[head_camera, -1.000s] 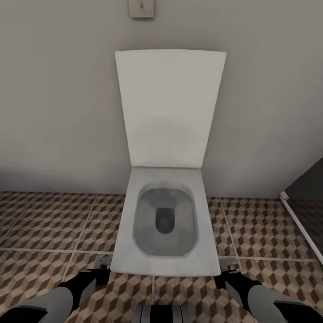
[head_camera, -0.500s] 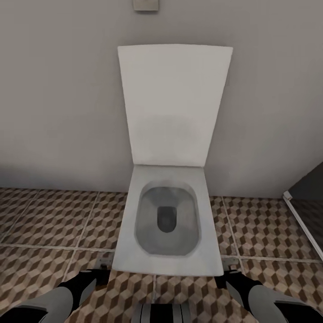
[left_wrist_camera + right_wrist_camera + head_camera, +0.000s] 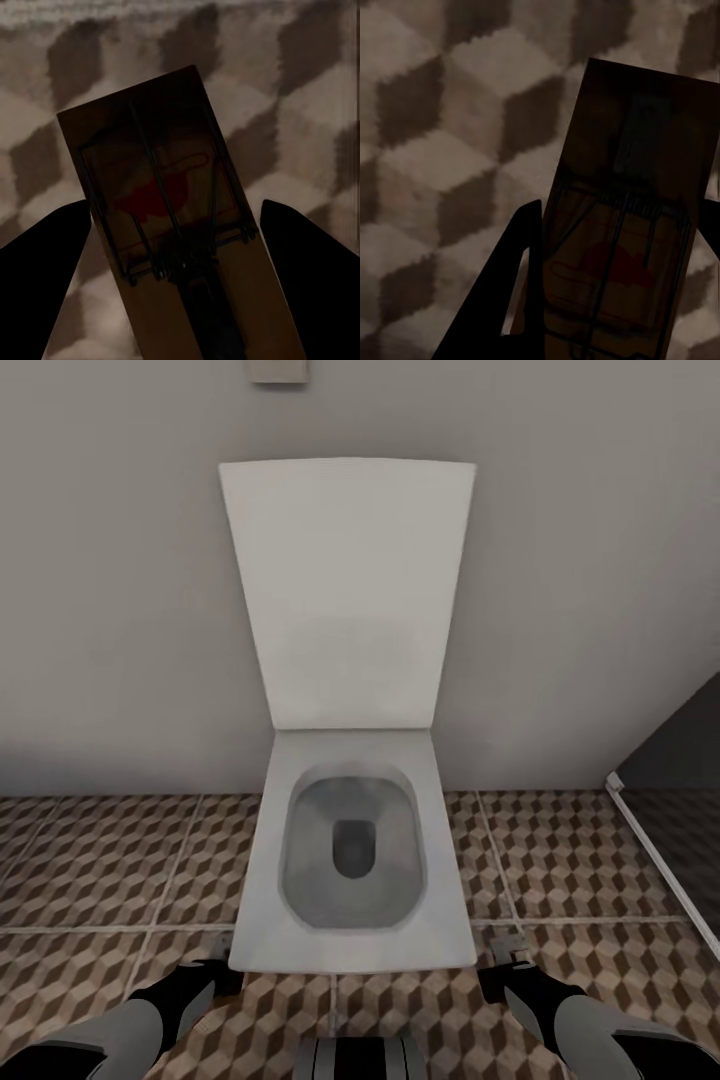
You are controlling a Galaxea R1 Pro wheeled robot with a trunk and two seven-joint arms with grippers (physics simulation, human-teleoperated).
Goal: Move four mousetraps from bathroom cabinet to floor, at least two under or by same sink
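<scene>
**Both grippers clamped on mousetraps before the toilet**

Left gripper (image 3: 176, 247) is seen from its wrist camera with its two dark fingers (image 3: 45, 259) standing on either side of a mousetrap (image 3: 169, 217), a flat brown wooden board with a dark wire frame and a red mark on its face. The board sits between the fingers and runs on past their tips, so the jaws are closed upon it. Behind it lies the bathroom floor (image 3: 300, 90), blurred, with its brown and beige cube pattern.

Right gripper (image 3: 615, 247) likewise has a second mousetrap (image 3: 622, 240) pinched between its fingers (image 3: 502, 300), of which one dark finger shows plainly beside the board and the other barely shows at the picture's edge. This board is in shadow; its wire parts and a dull red patch can still be made out. The patterned tiles (image 3: 442, 127) lie beyond it.

From the head camera, a white toilet (image 3: 350, 860) stands against a grey wall (image 3: 110, 580), its lid raised and leaning on the wall, the bowl open. A small pale plate (image 3: 278, 370) is on the wall above the lid. The left arm (image 3: 150, 1015) reaches toward the toilet's front left corner, and the right arm (image 3: 570, 1015) toward its front right corner; both hands are near the bowl's front edge. Cube-patterned tiles spread to both sides of the toilet. To the toilet's right, well apart from it, a dark panel with a white edge (image 3: 650, 840) meets the floor.
</scene>
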